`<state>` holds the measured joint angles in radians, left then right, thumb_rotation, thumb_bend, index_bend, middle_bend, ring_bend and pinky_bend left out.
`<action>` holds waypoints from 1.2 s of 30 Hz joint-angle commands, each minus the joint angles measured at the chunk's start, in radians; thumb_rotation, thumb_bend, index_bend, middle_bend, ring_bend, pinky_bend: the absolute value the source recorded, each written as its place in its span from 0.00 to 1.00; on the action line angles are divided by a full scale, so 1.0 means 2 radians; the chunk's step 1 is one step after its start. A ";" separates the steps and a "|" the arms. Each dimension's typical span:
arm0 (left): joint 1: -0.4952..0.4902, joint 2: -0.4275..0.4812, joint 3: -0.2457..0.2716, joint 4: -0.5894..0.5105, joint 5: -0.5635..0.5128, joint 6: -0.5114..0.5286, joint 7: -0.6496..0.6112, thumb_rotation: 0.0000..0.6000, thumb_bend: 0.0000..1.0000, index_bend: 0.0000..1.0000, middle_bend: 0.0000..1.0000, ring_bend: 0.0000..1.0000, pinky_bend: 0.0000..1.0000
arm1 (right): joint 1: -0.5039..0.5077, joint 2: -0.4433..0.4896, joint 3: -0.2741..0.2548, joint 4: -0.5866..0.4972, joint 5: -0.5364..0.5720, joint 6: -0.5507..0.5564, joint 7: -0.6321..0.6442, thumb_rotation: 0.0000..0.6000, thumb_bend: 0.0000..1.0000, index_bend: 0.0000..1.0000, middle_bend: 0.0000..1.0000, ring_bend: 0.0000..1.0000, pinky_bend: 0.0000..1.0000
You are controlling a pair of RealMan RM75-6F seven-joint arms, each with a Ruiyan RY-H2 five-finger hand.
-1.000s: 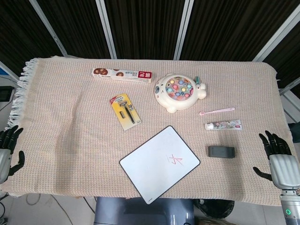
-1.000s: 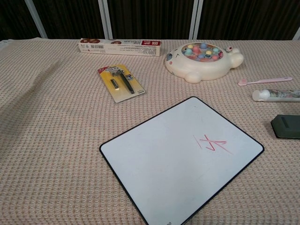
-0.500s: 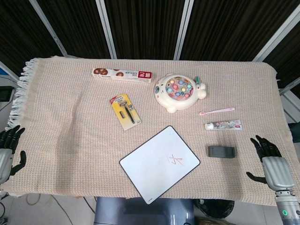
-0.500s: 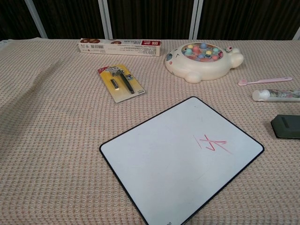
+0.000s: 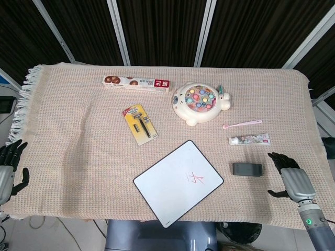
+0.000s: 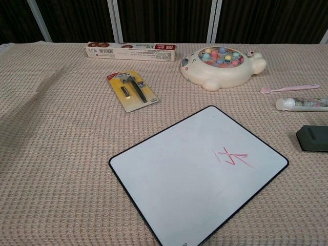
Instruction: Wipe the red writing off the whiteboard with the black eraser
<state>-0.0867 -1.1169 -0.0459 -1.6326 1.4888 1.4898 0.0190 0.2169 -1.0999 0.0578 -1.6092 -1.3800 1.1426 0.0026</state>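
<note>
A white whiteboard with a black rim lies tilted near the table's front edge. Red writing marks its right part. The black eraser lies flat on the cloth just right of the board. My right hand hovers open to the right of the eraser, fingers spread, a small gap away from it. At the far left edge my left hand stays open, off the table. Neither hand shows in the chest view.
Behind the board lie a carded razor pack, a long biscuit box, a cream fishing toy, a pink toothbrush and a toothpaste tube. A beige knitted cloth covers the table.
My right hand has moved down and slightly left toward the eraser. The left hand has barely shifted. Board and eraser lie as before.
</note>
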 commanded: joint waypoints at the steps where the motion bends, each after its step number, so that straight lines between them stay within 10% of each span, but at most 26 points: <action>1: 0.000 0.000 0.000 0.000 0.000 -0.001 0.001 1.00 0.60 0.05 0.00 0.03 0.05 | 0.012 -0.017 0.008 0.014 0.017 -0.018 -0.004 1.00 0.07 0.04 0.15 0.14 0.12; 36: 0.000 -0.002 0.000 -0.002 -0.007 -0.005 0.010 1.00 0.60 0.05 0.00 0.03 0.05 | 0.066 -0.110 0.020 0.100 0.048 -0.070 -0.019 1.00 0.29 0.30 0.33 0.30 0.24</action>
<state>-0.0875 -1.1204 -0.0465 -1.6359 1.4749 1.4806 0.0392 0.3480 -1.3192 0.0976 -1.4104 -1.2854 1.0035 -0.0336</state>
